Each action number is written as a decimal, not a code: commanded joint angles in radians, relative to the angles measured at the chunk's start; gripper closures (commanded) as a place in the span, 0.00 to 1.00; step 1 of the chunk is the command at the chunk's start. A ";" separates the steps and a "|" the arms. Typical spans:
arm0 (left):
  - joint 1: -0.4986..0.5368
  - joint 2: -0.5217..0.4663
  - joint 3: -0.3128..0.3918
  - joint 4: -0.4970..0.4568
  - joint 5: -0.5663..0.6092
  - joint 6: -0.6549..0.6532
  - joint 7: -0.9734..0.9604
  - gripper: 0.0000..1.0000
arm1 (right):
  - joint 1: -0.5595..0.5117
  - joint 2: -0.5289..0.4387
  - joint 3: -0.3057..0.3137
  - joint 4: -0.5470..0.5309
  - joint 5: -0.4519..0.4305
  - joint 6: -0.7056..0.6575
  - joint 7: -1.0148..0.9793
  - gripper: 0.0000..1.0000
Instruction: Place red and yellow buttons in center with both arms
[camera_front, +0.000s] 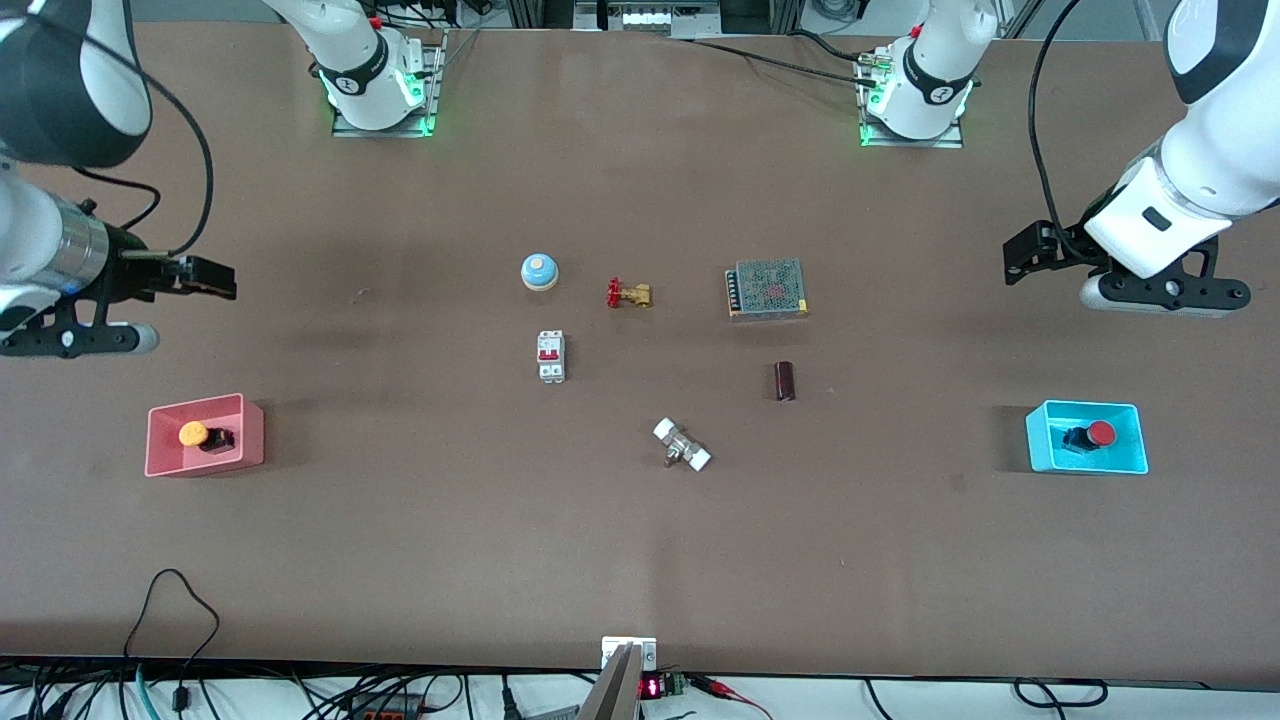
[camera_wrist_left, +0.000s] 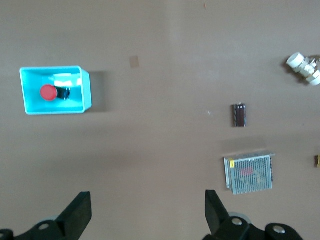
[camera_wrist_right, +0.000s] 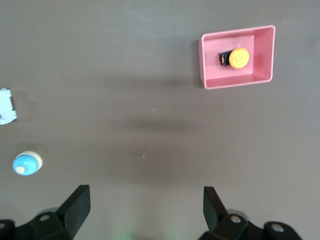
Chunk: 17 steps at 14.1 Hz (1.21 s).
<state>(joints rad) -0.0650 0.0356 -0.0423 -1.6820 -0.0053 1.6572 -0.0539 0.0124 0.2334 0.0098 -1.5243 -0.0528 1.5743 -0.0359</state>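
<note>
The orange-yellow button (camera_front: 194, 434) lies in a pink bin (camera_front: 250, 440) toward the right arm's end of the table; it also shows in the right wrist view (camera_wrist_right: 239, 58). The red button (camera_front: 1100, 433) lies in a cyan bin (camera_front: 1040, 445) toward the left arm's end; it also shows in the left wrist view (camera_wrist_left: 48, 92). My right gripper (camera_front: 215, 278) hangs open and empty over bare table beside the pink bin, as the right wrist view (camera_wrist_right: 146, 212) shows. My left gripper (camera_front: 1022, 258) hangs open and empty over bare table beside the cyan bin, as the left wrist view (camera_wrist_left: 148, 215) shows.
Around the brown table's center (camera_front: 650, 370) lie a pale blue dome (camera_front: 539, 270), a brass valve (camera_front: 629, 294), a white breaker (camera_front: 551, 355), a mesh-covered metal box (camera_front: 767, 289), a dark cylinder (camera_front: 785, 381) and a white-ended fitting (camera_front: 682, 446).
</note>
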 joint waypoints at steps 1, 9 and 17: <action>0.002 0.104 -0.004 0.152 0.024 -0.106 -0.011 0.00 | -0.080 0.062 0.004 -0.013 -0.012 0.119 -0.111 0.00; 0.187 0.387 0.012 0.166 0.153 0.177 0.017 0.00 | -0.203 0.256 0.013 -0.042 -0.044 0.508 -0.271 0.00; 0.324 0.581 0.005 0.078 0.148 0.539 0.221 0.00 | -0.230 0.294 0.013 -0.235 -0.067 0.883 -0.285 0.00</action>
<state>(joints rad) 0.2431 0.6150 -0.0243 -1.5802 0.1280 2.1544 0.1371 -0.2014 0.5389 0.0083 -1.7059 -0.1081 2.3887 -0.2997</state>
